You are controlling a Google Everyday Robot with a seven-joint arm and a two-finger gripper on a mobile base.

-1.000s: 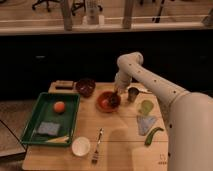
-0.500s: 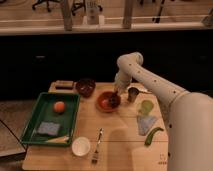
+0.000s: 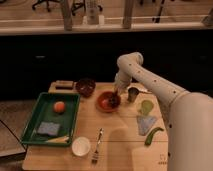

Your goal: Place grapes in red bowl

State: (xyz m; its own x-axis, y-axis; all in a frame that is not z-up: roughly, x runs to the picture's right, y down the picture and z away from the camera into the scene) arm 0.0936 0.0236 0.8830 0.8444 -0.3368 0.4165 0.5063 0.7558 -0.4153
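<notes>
End effector (image 3: 116, 94) closed over red bowl (image 3: 100, 105).

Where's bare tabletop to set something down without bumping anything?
Best patch: bare table in front of the red bowl, between the fork and the blue cloth. Crowded at the back, where the pincer sits shut at the red bowl, beside the metal cup and dark bowl.

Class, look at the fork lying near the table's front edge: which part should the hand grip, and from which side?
Probably its slim handle, mid-length, from straight above, jaws across it: the fork lies flat on the table. The hand is shut over the red bowl.
</notes>
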